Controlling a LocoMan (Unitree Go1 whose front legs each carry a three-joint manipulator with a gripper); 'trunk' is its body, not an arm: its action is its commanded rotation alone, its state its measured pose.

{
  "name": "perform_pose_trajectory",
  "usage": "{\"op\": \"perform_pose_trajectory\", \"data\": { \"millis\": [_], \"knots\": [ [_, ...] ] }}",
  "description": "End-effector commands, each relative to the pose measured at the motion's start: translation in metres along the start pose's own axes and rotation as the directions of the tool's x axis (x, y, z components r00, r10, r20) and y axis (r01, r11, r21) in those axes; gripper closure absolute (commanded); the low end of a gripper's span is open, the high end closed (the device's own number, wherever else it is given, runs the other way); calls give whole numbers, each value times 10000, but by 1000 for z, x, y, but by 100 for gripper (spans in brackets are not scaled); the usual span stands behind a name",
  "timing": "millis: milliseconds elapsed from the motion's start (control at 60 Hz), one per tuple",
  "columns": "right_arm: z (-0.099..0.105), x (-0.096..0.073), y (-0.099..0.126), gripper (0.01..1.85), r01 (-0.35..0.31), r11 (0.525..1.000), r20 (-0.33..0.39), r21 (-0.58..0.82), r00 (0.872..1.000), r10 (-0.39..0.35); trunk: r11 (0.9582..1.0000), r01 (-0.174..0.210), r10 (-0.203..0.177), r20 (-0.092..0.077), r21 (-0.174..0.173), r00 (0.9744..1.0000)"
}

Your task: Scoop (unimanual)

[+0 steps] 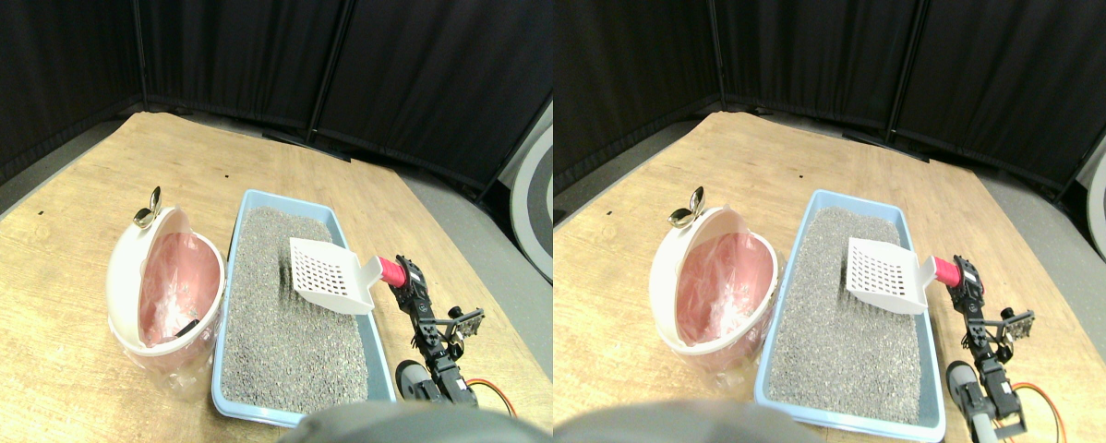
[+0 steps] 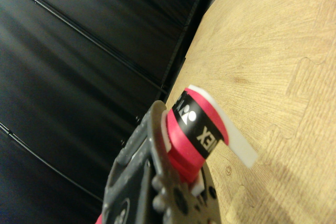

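Right gripper (image 1: 403,275) is seen at the tray's right edge, clenched on the red-wrapped handle (image 1: 390,270) of the white slotted scoop (image 1: 330,274); in the wrist view the wrapped handle (image 2: 191,135) is seated against the jaw. The scoop's blade is held low over the grey litter (image 1: 285,318) in the blue tray (image 1: 232,399), roughly mid-tray; whether it carries anything cannot be told. The scooping stroke is judged unfinished, and emptying remains to be done. Left of the tray, the white bin (image 1: 124,277) with pink liner (image 1: 179,281) is open.
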Motion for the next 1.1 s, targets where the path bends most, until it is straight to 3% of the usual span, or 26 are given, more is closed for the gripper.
{"op": "perform_pose_trajectory", "data": {
  "millis": [17, 217, 367, 500, 567, 633, 767, 817, 867, 1100],
  "knots": [
    [5, 3, 1, 180, -325, 9990, 477, 307, 9984, 310, 9999, -43, 43, 1, -136, 10000],
    [-5, 3, -3, 180, -68, 9986, 164, 525, 9998, 59, 9997, -147, 146, -78, -197, 9999],
    [-15, 4, -5, 180, -270, 9976, -166, 645, 9995, 281, 9995, -199, 196, -92, -264, 9998],
    [-24, 4, -8, 180, -91, 9965, -481, 835, 9988, 132, 9990, -277, 273, -118, -352, 9996],
    [-27, 2, -8, 180, 349, 9935, -588, 1087, 9979, -286, 9988, -319, 314, -135, -379, 9994],
    [-31, 2, -9, 180, 209, 9956, -593, 914, 9981, -155, 9987, -328, 322, -152, -391, 9994],
    [-37, 0, -10, 180, 139, 9998, -1030, 113, 9946, -127, 9986, -337, 331, -150, -419, 9993],
    [-39, -1, -10, 180, 642, 9976, -1320, 248, 9894, -604, 9985, -349, 344, -146, -422, 9993],
    [-40, -1, -10, 180, 624, 9978, -1607, 208, 9853, -582, 9985, -343, 337, -144, -435, 9993],
    [-46, 0, -10, 180, 582, 9977, -1870, 355, 9811, -506, 9982, -353, 346, -162, -491, 9993]
  ]
}}
